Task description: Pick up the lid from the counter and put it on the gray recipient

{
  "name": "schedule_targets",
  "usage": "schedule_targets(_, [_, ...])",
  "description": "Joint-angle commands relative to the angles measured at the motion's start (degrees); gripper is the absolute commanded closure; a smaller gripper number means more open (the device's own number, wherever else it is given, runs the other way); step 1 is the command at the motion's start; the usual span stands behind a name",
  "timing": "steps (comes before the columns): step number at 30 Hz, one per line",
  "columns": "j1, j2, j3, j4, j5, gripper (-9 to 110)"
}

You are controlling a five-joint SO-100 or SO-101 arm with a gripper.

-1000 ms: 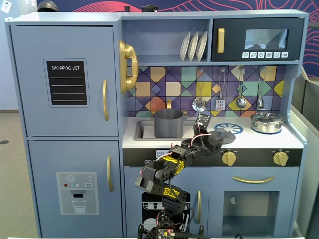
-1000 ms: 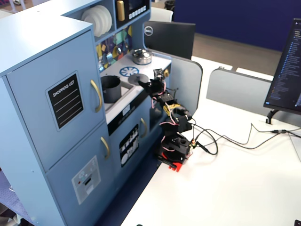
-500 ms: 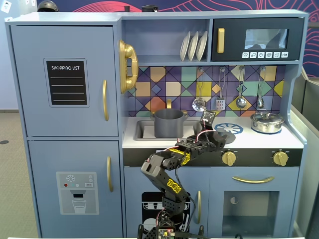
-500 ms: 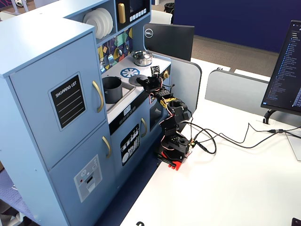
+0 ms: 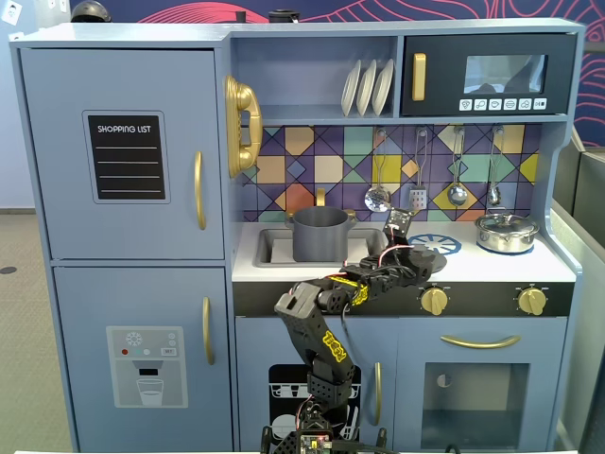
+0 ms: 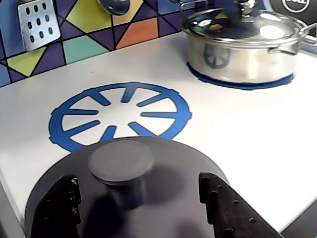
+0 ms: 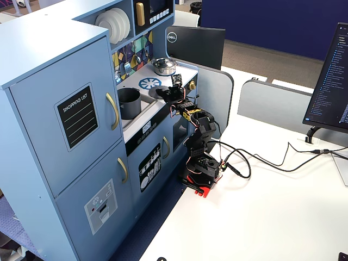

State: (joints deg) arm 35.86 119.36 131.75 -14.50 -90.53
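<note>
The dark-gray lid (image 6: 178,171) lies flat on the white counter, just in front of the blue burner pattern (image 6: 119,116). Its round knob stands up between my fingers. My gripper (image 6: 139,184) is open right over the lid, with one black finger (image 6: 62,206) left of the knob and the other (image 6: 228,208) right of it, neither touching the knob. In a fixed view the lid (image 5: 430,259) sits near the counter's front edge with the gripper (image 5: 408,251) over it. The gray recipient (image 5: 319,234) stands open in the sink to the left. It also shows in another fixed view (image 7: 129,102).
A shiny silver lidded pot (image 6: 242,49) stands on the far right burner, also seen in a fixed view (image 5: 507,232). Utensils hang on the tiled back wall (image 5: 416,180). Gold knobs (image 5: 434,301) line the counter's front. The sink rim (image 5: 248,248) surrounds the gray pot.
</note>
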Motion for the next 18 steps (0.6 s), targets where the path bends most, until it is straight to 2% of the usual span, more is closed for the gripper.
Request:
schedule_targets(1, [-0.97, -0.70, -4.92, -2.55, -0.79, 80])
schedule_targets(18, [-1.32, -9.49, -10.90, -5.10, -1.23, 82])
